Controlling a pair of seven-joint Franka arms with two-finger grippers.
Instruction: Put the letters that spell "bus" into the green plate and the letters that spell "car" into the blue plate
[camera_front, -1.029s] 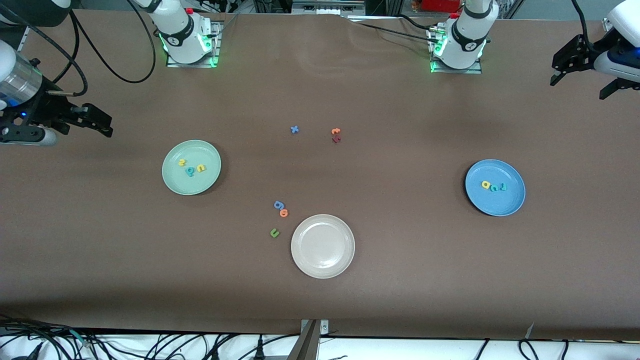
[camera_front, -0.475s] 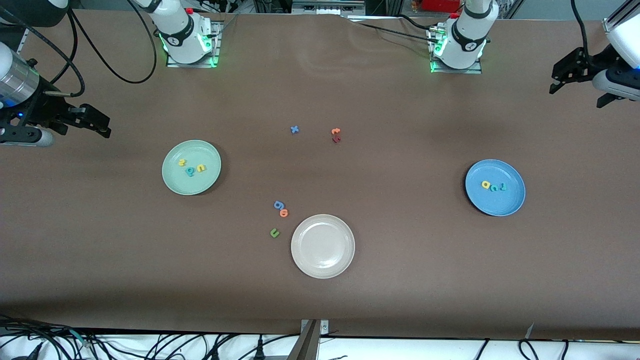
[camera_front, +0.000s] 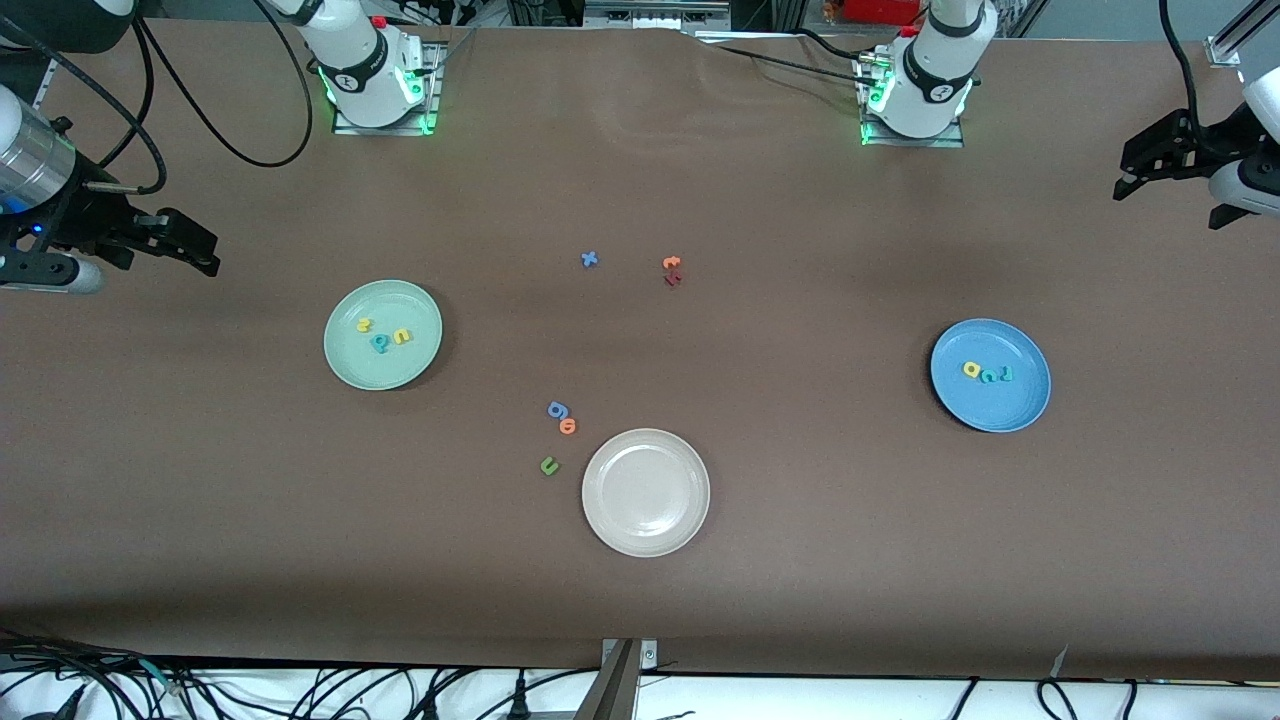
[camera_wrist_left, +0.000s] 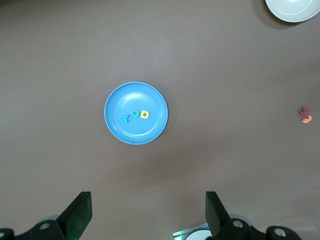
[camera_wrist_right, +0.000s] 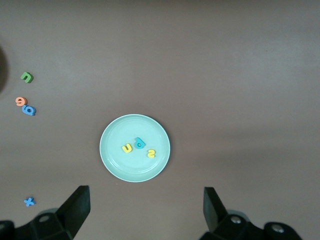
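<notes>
Showing the blue x (camera_wrist_right: 29, 201) (right wrist view), unlike the left wrist view

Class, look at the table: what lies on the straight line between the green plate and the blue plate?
Bare brown tabletop only, front view, between green plate and blue plate.

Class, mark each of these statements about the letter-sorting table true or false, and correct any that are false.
1. The green plate holds three letters. True.
2. The beige-white plate holds an orange letter. False: it holds nothing.
3. The blue plate holds a yellow letter and two teal ones. True.
4. The left gripper is shut on a letter. False: it is open and holds nothing, up at the left arm's end of the table.
5. The dark green "u" lies in the green plate. False: it lies on the table beside the beige-white plate.
6. The right gripper is open. True.
</notes>
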